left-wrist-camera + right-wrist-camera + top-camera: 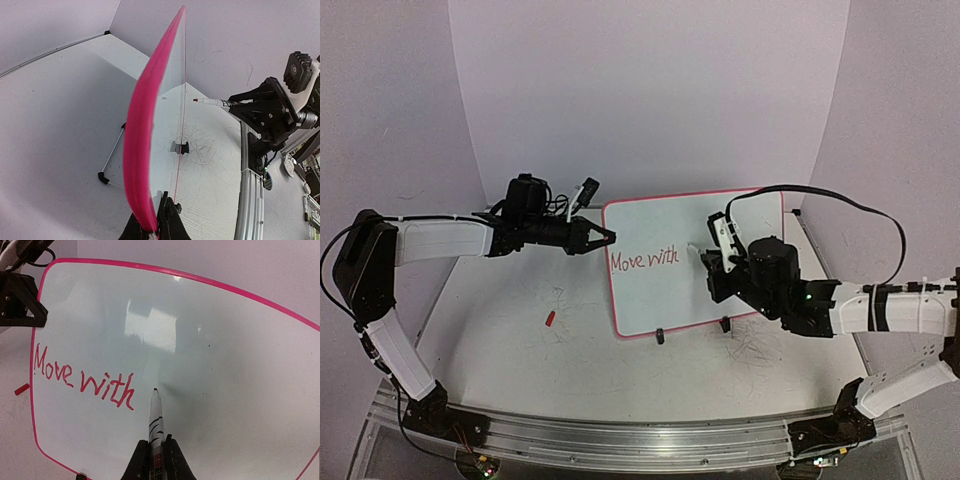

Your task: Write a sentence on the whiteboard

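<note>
The whiteboard (720, 215), a glossy white panel with a pink-red rim, stands tilted on the table. The sentence (643, 260) on it reads "Move with" (82, 377) in red. My left gripper (608, 237) is shut on the board's left rim (142, 125), and its jaws (152, 227) pinch that edge. My right gripper (712, 258) is shut on a white marker (156, 412). The marker's red tip sits just right of "with". In the left wrist view the marker (210, 102) stops a small gap short of the board's face.
A red marker cap (550, 319) lies on the table left of the board. Two black clip feet (660, 336) (724, 324) hold the board's lower edge. Grey scribble marks (755, 345) cover the table nearby. A folding stand leg (111, 160) lies behind the board.
</note>
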Motion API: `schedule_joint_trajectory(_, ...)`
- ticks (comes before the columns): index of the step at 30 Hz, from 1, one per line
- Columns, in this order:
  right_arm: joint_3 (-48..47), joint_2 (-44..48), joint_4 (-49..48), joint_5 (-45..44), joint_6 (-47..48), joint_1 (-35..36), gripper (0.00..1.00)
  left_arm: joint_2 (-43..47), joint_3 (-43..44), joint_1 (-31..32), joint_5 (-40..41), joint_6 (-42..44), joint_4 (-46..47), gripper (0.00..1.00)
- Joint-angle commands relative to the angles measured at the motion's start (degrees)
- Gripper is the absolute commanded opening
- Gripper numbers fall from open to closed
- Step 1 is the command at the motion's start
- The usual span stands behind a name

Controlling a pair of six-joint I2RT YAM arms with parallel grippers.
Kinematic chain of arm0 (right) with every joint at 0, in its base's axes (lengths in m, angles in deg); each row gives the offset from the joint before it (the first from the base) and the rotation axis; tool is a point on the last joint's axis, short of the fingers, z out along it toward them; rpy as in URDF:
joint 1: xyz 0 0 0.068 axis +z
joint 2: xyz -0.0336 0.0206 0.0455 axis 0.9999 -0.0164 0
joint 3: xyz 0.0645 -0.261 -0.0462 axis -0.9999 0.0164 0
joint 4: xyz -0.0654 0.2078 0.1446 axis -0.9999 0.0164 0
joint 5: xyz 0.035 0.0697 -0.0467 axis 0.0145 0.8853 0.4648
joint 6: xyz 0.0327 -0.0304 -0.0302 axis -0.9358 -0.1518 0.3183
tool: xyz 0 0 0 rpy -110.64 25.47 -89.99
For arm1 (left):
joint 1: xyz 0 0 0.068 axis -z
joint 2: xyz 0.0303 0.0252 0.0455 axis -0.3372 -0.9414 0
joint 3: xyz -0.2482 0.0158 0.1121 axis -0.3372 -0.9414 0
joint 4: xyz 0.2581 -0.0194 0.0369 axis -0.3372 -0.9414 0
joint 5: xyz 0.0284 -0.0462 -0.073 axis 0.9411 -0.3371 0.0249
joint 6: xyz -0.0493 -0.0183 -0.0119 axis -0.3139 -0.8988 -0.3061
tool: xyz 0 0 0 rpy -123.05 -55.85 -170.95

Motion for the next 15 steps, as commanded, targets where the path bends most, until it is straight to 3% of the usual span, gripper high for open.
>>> schedule_joint_trajectory(1, -1.1, -1.26, -0.15, -0.39, -0.78, -0.13, 0.0, 0.55, 1.59, -0.66, 10.04, 4.99, -1.78, 0.0)
schedule_joint_trajectory(15, -2.17, -3.2, -0.6, -3.51, -1.54, -0.43, 0.0, 0.69, 1.48, -0.44, 10.19, 5.37, -1.96, 0.0)
